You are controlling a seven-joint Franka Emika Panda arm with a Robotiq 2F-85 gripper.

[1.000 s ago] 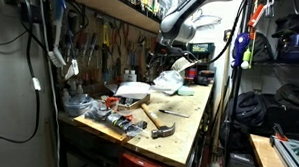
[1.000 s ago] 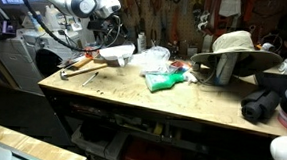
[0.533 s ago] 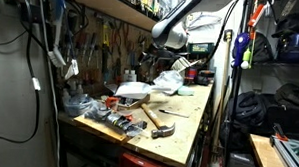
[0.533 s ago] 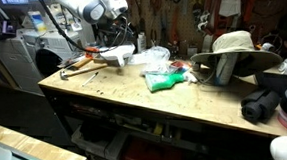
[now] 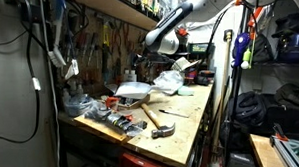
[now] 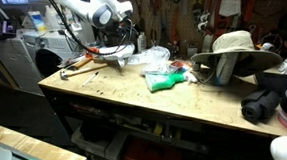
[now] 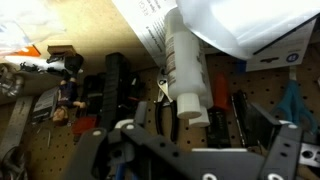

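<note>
1. Black jaws of the gripper [image 7: 190,150] stand wide and empty at 6 o'clock in the wrist view.
2. White bottle [image 7: 188,75] sits beyond them at 12 o'clock, untouched, before the pegboard [image 7: 60,110].
3. Judgement: no grasp made yet; approach and closing are left.

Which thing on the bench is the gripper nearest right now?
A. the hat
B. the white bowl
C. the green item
B: in an exterior view the gripper hangs just above the white bowl, at the opposite end of the bench from the hat.
</note>
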